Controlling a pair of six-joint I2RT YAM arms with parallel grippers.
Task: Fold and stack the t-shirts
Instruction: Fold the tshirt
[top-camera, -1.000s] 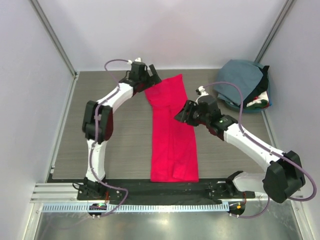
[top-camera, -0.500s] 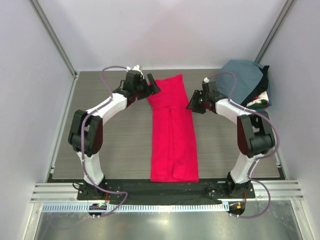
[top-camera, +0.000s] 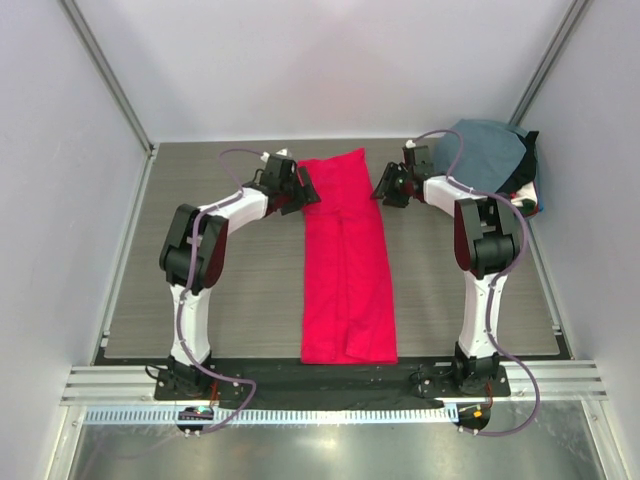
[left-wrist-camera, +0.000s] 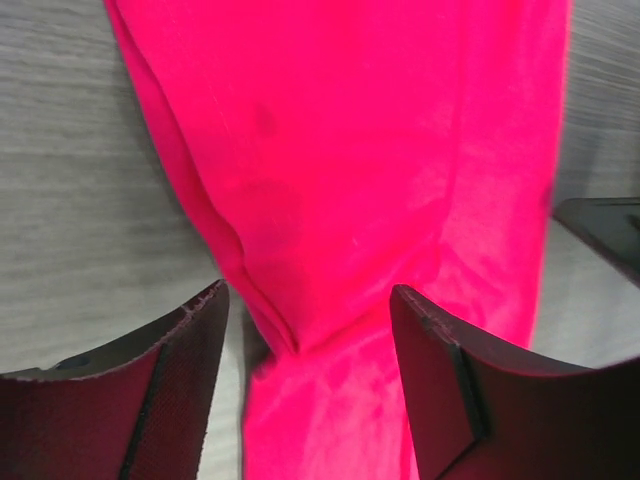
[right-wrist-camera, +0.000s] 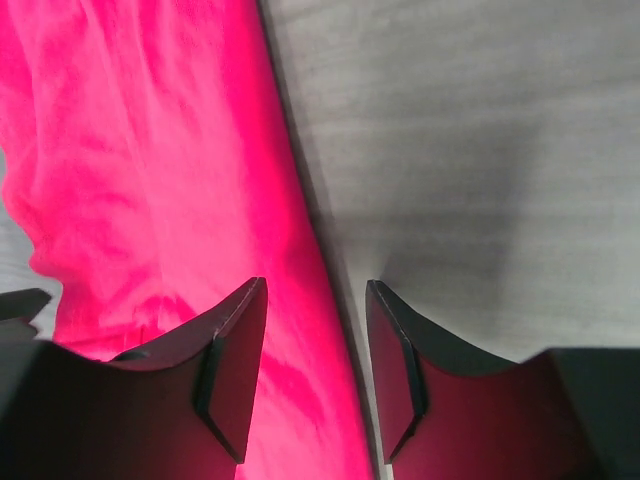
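Red shirt (top-camera: 345, 260) lies folded into a long narrow strip down the middle of the table (top-camera: 230, 290), running from the far side toward the arm bases. My left claw (top-camera: 308, 190) sits at the strip's far left edge, released, with a raised crease of cloth between its fingers (left-wrist-camera: 180, 380). My right claw (top-camera: 380, 187) is also unclenched at the far right edge, one finger over red, the other over bare wood. I can't quite tell whether either touches the cloth. A pile (top-camera: 490, 165) topped by a grey-blue shirt sits in the far right corner, apart from the red.
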